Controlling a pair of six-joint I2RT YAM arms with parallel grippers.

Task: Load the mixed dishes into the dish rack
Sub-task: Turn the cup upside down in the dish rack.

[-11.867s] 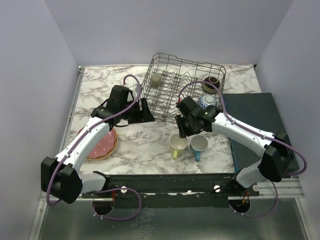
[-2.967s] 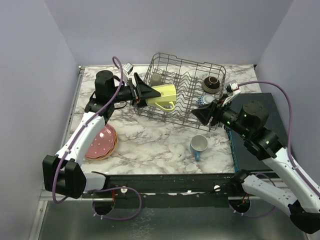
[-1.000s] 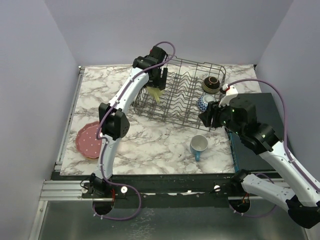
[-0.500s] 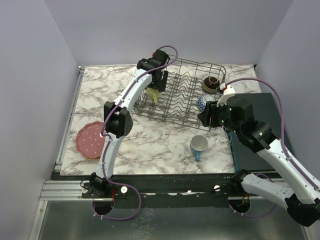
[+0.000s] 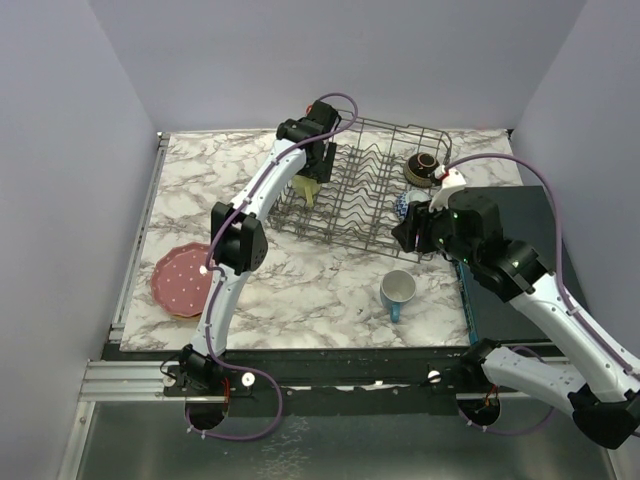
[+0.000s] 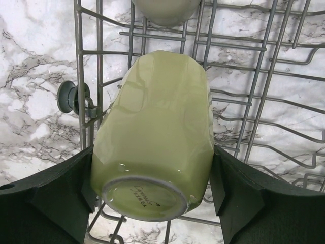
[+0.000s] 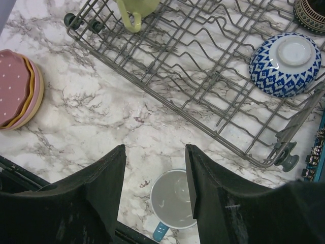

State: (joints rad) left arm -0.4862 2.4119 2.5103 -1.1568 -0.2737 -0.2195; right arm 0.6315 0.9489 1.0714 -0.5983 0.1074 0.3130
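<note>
Veined marble tabletop (image 5: pixel 200 190), glossy yellow mug (image 6: pixel 155 132)

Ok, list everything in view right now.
dish rack: 1, grey wire, far side of table
pale yellow mug: 1, inverted, rack's left end
grey-beige mug: 1, rack, beyond it
patterned bowl: 1, blue-white, inverted, rack's right end
dark brown bowl: 1, rack's far right corner
blue mug: 1, on table before rack
plates: stack, pink on top, table's left
box: 1, dark, flat, right
left gripper: closed on pale yellow mug
right gripper: open, above blue mug
</note>
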